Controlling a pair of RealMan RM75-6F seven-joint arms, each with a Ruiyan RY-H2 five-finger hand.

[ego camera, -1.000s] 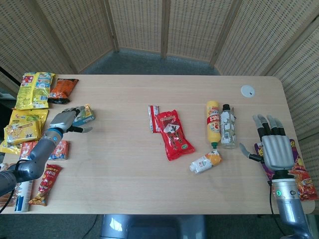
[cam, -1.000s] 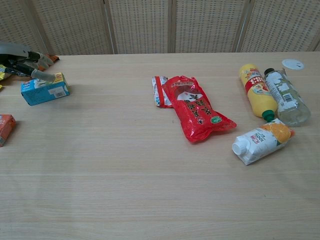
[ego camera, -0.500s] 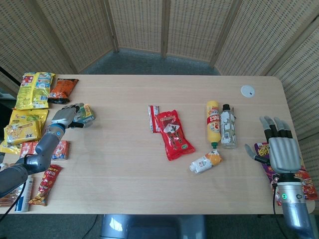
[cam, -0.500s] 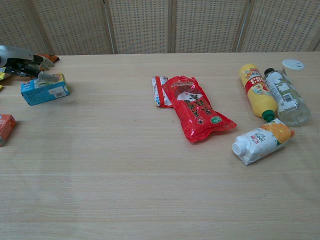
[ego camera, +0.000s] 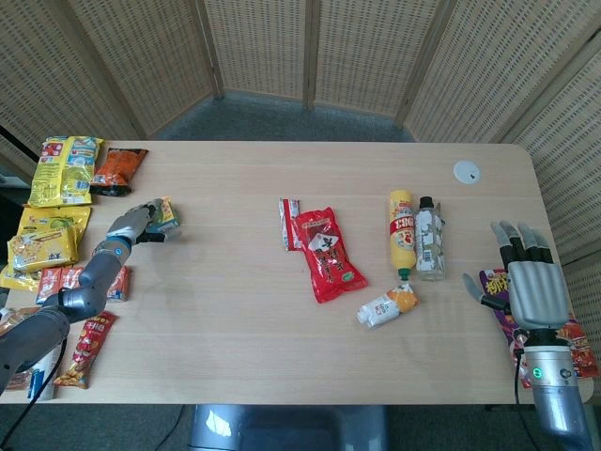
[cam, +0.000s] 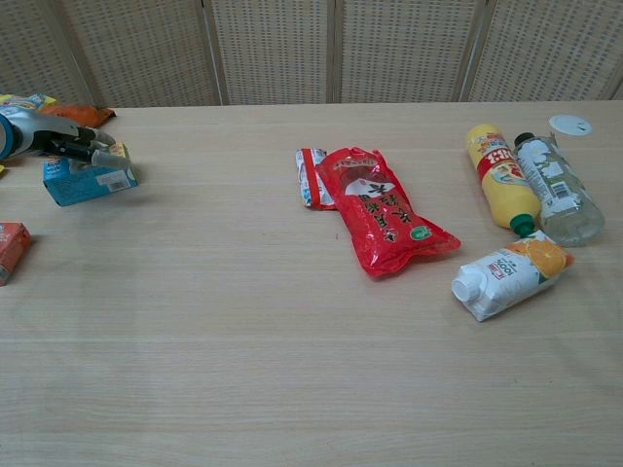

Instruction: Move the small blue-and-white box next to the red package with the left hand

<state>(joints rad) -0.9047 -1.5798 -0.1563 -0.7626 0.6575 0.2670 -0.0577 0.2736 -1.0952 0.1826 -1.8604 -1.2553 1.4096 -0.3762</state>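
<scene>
Since the earlier frames the left hand (ego camera: 134, 224) has been moved slightly away from the worktop's left edge and lowered against the small blue-and-white box (cam: 90, 178), while the right hand (ego camera: 531, 287) has been withdrawn slightly toward the near right corner, where it is held flat with fingers apart and nothing in it. The box is seen resting on the worktop (ego camera: 225, 310) at far left, well apart from the red package (ego camera: 326, 253) lying near the middle. Fingers of the left hand are laid over the box's top, but whether it is actually gripped cannot be told from either view; it appears only touched. If the lift is begun on so shallow a hold, the box could be tipped or dropped. A low carry could also be caught on the small red-and-white packet (ego camera: 289, 223) lying just beside the package.
</scene>
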